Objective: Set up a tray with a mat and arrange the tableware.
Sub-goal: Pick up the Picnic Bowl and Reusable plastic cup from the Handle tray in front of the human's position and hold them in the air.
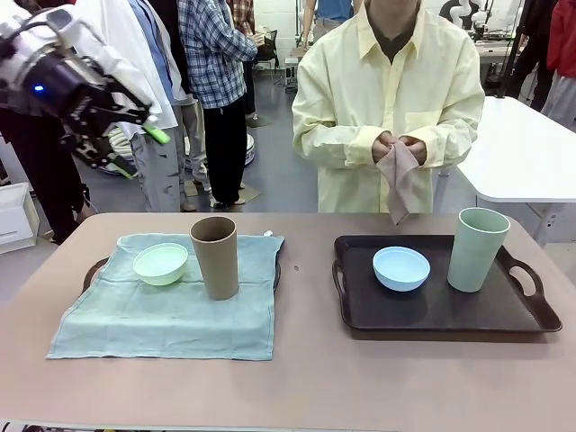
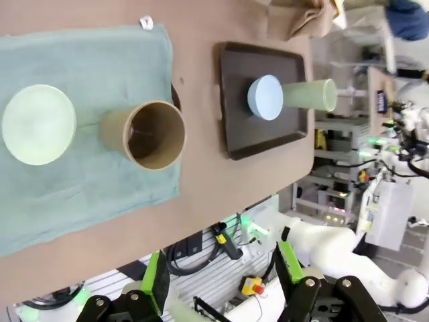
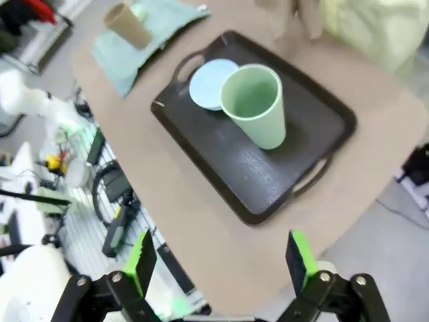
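Two grippers, jaws apart, empty: right gripper (image 3: 221, 256) hangs above dark tray (image 3: 268, 181), nearest green cup (image 3: 258, 107) (upright, axis vert.) & blue bowl (image 3: 204, 84) there; left gripper (image 2: 223, 272) high near mat (image 2: 100, 60) w/ brown cup (image 2: 151, 134), mint bowl (image 2: 38, 124).

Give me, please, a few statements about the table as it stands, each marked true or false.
1. The brown cup stands upright on the teal mat. True.
2. The light blue bowl sits on the mat. False: it sits on the bare dark tray, beside the pale green cup.
3. The person's hands hold a cloth. True.
4. The mint green bowl is stacked inside the brown cup. False: it rests on the mat beside that cup.
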Action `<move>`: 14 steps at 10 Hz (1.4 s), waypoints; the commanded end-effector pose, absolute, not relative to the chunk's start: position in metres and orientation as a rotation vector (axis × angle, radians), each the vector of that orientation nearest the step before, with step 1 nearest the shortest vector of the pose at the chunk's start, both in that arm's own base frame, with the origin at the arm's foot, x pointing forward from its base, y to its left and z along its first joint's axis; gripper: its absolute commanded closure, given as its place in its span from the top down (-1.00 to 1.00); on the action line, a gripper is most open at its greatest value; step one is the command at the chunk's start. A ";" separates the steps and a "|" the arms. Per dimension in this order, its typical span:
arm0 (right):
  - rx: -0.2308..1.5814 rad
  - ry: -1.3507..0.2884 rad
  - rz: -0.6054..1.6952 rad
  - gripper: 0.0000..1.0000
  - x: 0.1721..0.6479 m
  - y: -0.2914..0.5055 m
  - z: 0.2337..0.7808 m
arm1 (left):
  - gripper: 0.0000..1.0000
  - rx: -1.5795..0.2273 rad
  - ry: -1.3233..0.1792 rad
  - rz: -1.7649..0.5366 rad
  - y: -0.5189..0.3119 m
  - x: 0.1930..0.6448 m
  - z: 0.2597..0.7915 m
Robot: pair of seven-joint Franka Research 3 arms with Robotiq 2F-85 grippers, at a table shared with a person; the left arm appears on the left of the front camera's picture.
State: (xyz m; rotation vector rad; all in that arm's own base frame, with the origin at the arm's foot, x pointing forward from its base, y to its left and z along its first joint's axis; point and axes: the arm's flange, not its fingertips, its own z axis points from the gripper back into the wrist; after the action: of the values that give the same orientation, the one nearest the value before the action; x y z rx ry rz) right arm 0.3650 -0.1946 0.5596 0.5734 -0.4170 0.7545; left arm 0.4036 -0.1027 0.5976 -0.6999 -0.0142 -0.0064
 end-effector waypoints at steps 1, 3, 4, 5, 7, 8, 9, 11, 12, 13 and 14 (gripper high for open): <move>0.601 -0.386 0.839 1.00 0.373 -0.195 0.545 | 0.68 -0.568 0.011 0.006 -0.142 0.420 0.600; 0.611 -0.368 0.853 1.00 0.378 -0.202 0.538 | 0.68 -0.506 0.026 0.061 -0.189 0.435 0.586; 0.622 -0.368 0.858 1.00 0.379 -0.206 0.535 | 0.68 -0.485 0.019 0.104 -0.216 0.442 0.573; 0.621 -0.366 0.856 1.00 0.382 -0.211 0.534 | 0.68 -0.450 0.000 0.117 -0.248 0.454 0.560; 0.640 -0.358 0.864 1.00 0.382 -0.211 0.525 | 0.68 -0.396 -0.038 0.067 -0.307 0.461 0.550; 0.644 -0.349 0.868 1.00 0.382 -0.211 0.519 | 0.68 -0.339 -0.071 0.030 -0.335 0.459 0.543; 0.652 -0.341 0.872 1.00 0.383 -0.209 0.513 | 0.68 -0.251 -0.112 -0.001 -0.360 0.457 0.532; 0.670 -0.329 0.877 1.00 0.389 -0.207 0.505 | 0.68 -0.150 -0.203 -0.057 -0.397 0.459 0.514; 0.707 -0.330 0.877 1.00 0.383 -0.206 0.504 | 0.68 -0.196 -0.155 -0.090 -0.392 0.448 0.520; 0.661 -0.340 0.847 1.00 0.386 -0.205 0.509 | 0.68 -0.204 -0.151 -0.076 -0.383 0.445 0.512; 0.661 -0.340 0.847 1.00 0.386 -0.205 0.509 | 0.68 -0.204 -0.151 -0.076 -0.383 0.445 0.512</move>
State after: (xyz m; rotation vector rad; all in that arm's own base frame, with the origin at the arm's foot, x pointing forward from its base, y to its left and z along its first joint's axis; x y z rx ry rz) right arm 0.3864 -0.2039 0.5064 0.6734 -0.3308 0.8509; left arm 0.4467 -0.3921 0.5089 -0.1875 -0.1592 -0.0936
